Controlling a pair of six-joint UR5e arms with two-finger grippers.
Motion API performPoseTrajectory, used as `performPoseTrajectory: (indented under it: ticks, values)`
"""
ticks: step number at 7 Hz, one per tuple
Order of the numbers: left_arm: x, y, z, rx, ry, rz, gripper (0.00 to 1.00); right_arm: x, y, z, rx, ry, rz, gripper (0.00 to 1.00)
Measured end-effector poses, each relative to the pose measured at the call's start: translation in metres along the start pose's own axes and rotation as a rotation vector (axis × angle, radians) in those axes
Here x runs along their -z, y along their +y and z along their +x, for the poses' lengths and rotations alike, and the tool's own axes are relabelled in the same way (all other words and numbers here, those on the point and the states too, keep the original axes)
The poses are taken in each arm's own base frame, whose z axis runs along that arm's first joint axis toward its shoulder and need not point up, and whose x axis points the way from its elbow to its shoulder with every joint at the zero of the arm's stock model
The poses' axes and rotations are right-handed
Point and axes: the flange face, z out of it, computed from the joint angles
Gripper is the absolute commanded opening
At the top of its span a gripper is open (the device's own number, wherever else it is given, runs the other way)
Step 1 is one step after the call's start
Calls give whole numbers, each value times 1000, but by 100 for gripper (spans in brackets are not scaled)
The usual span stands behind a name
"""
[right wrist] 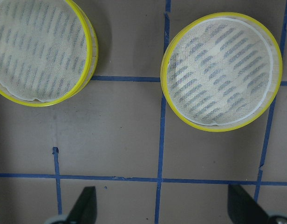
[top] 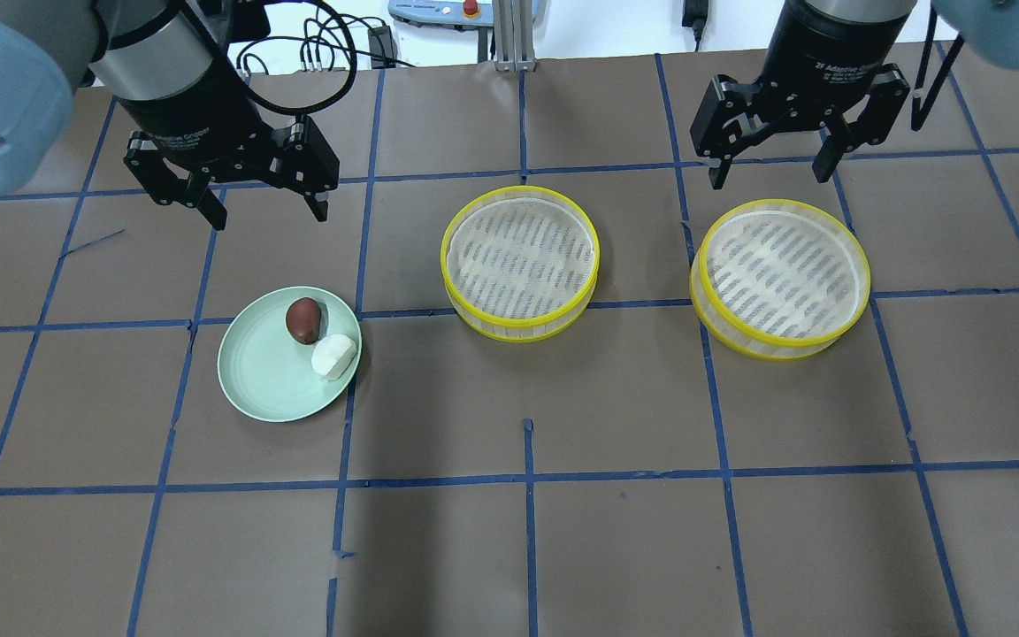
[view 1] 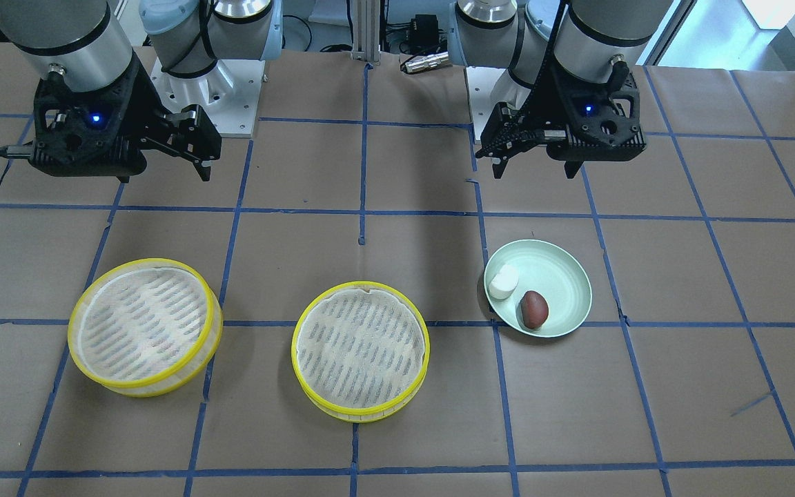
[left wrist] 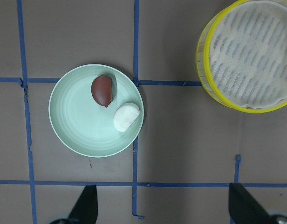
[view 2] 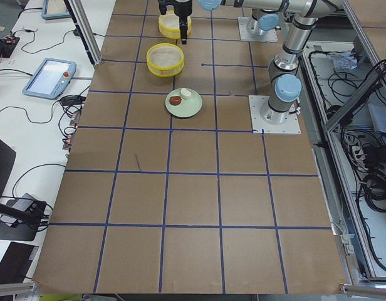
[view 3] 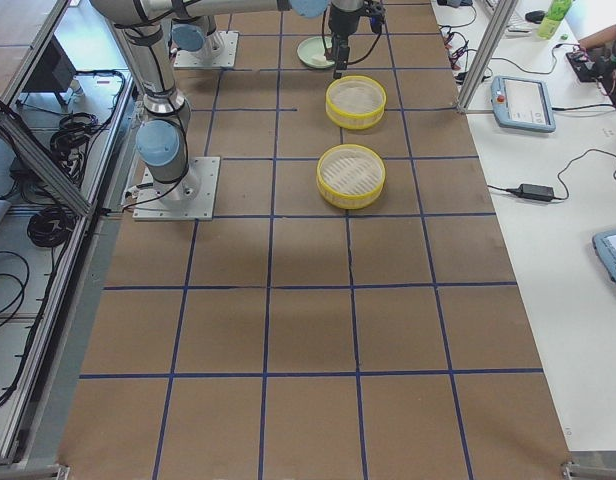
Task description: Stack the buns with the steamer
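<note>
Both buns are seen on the green plate (top: 264, 379) on the robot's left side. The white bun (top: 334, 356) is parked on the sloped rim nearest the centre steamer tray (top: 520, 262), and the dark bun (top: 302, 319) is right against it, touching or nearly so. Nothing is loaded in either tray yet; the outer steamer tray (top: 780, 277) sits further to the right.

The left gripper (top: 269, 212) is held above the table beyond the plate, jaws spread wide and empty. The right gripper (top: 770, 177) is likewise wide and empty, near the outer tray.

Risks as judged:
- With so little gap between the buns, the neighbour could be clipped by a descending finger and pushed off the plate.
- The white bun could be rolled over the rim if it is approached off-centre.
- The plate could be shifted by finger contact.
- If the buns are soft, they could be squashed by too tight a grip.
- When the trays are stacked, rims could be caught if misaligned, or the cloth liner snagged.
</note>
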Motion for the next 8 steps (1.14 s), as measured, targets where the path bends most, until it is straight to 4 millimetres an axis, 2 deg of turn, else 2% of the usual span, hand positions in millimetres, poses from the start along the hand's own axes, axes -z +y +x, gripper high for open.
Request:
performPoseTrajectory:
  ticks: [4, 5, 6, 7, 8]
  values:
    - [-6, 1, -2, -9, -4, -13, 100, -2, -2, 3, 4, 4, 0, 100]
    - [-9, 0, -6, -32, -5, -20, 100, -3, -7, 10, 9, 6, 7, 99]
    - [-14, -4, -19, -61, -2, -29, 100, -5, -15, 20, 17, 5, 21, 100]
    - [-27, -12, -35, -81, 5, -43, 100, -9, -23, 32, 17, 4, 32, 100]
    - [-57, -24, -47, -93, 10, -61, 100, -24, -34, 51, 2, 1, 33, 100]
